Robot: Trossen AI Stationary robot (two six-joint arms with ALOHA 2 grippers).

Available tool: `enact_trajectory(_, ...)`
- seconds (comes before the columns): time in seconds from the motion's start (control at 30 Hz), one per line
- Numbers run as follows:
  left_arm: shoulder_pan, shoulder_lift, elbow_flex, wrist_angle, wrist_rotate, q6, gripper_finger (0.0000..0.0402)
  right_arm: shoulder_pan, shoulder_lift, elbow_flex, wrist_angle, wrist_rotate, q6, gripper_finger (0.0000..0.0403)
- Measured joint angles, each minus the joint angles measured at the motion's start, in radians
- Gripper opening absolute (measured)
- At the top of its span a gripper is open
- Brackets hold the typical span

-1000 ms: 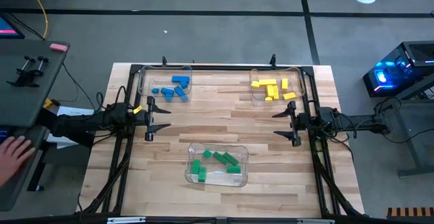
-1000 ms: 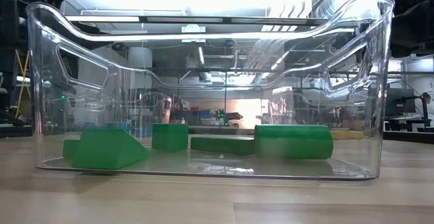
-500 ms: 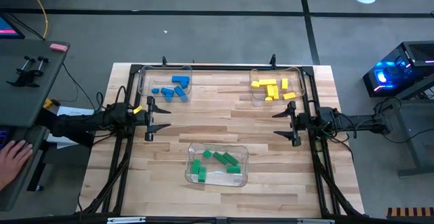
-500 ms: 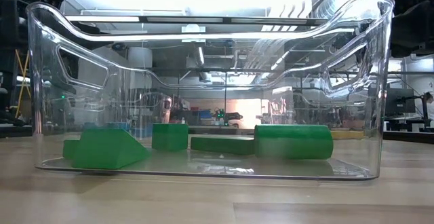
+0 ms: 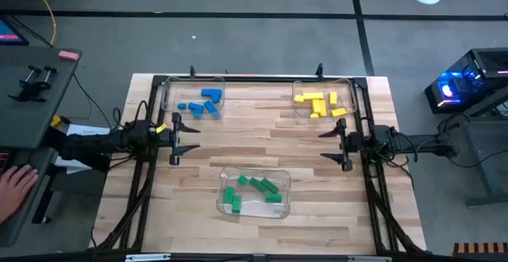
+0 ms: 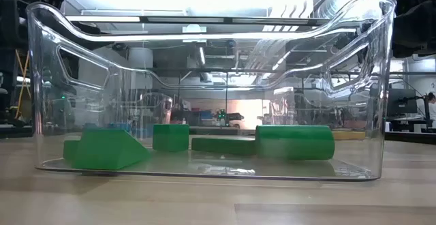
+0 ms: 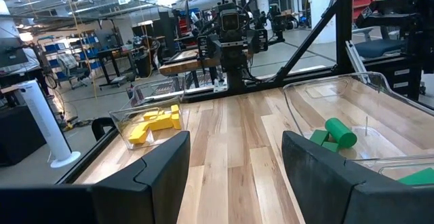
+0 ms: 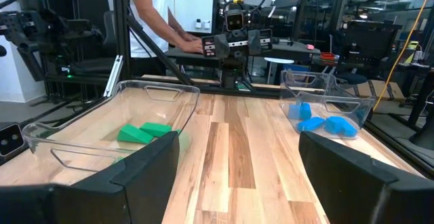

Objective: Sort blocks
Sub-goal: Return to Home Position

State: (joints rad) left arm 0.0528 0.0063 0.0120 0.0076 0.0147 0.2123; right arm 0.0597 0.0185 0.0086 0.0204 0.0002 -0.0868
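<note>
Overhead view of a wooden surface (image 5: 254,139) carrying three clear trays: the upper-left tray (image 5: 164,95) holds the blue blocks (image 5: 202,103), the upper-right tray (image 5: 295,111) holds the yellow blocks (image 5: 317,103), and the lower-centre tray (image 5: 287,184) holds the green blocks (image 5: 252,190) (the table-level camera looks straight through this one). The left gripper (image 5: 175,140) sits mid-left and the right gripper (image 5: 344,145) mid-right, facing each other, the left one partly open and the right one open. One yellow piece appears to lie close against its tray's wall, though that is hard to judge from above.
</note>
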Motion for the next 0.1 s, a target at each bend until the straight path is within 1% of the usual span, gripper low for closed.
enact_trajectory(0.1, 0.0, 0.0, 0.0, 0.0, 0.0, 0.0, 0.022, 0.0, 0.0, 0.0, 0.0, 0.0, 0.0, 0.0302)
